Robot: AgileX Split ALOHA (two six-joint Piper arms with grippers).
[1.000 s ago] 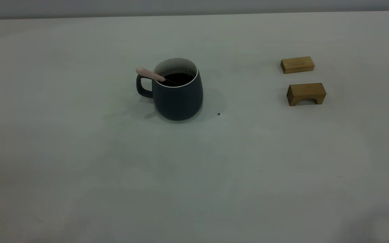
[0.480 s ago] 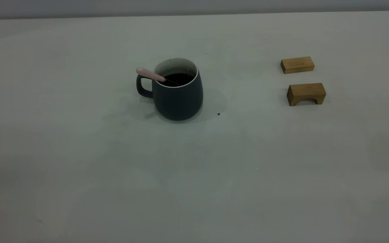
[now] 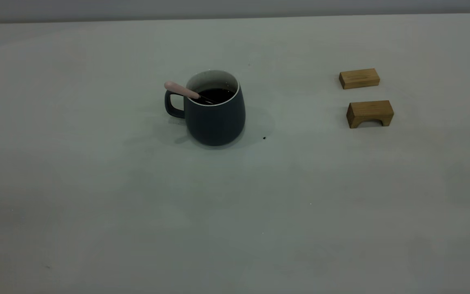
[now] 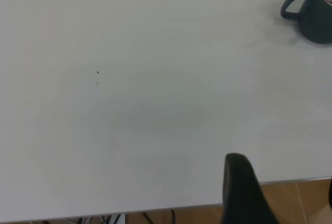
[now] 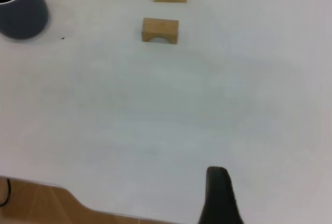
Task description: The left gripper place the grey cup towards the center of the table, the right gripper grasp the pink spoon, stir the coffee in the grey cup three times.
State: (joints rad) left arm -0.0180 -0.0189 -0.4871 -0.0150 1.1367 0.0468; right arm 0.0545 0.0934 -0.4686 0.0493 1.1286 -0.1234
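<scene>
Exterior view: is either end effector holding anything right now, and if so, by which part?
Nothing is held. The spoon leans unheld in the cup, and neither end effector is near it; each wrist view shows just one finger over the table's edge.

No legible text, labels or numbers anywhere.

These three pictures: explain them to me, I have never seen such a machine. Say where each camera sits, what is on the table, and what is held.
This is a robot with two arms at a table. The wide picture comes from an outside camera looking over the table from the arms' own side; neither arm shows in it. The other two come from cameras on the arms' wrists: the dark shape at the edge is part of the left hand in one and of the right hand in the other, both back near the table edge, holding nothing visible. On the table stands a grey cup of coffee with a pink spoon leaning in it, and two wooden blocks off to one side.
</scene>
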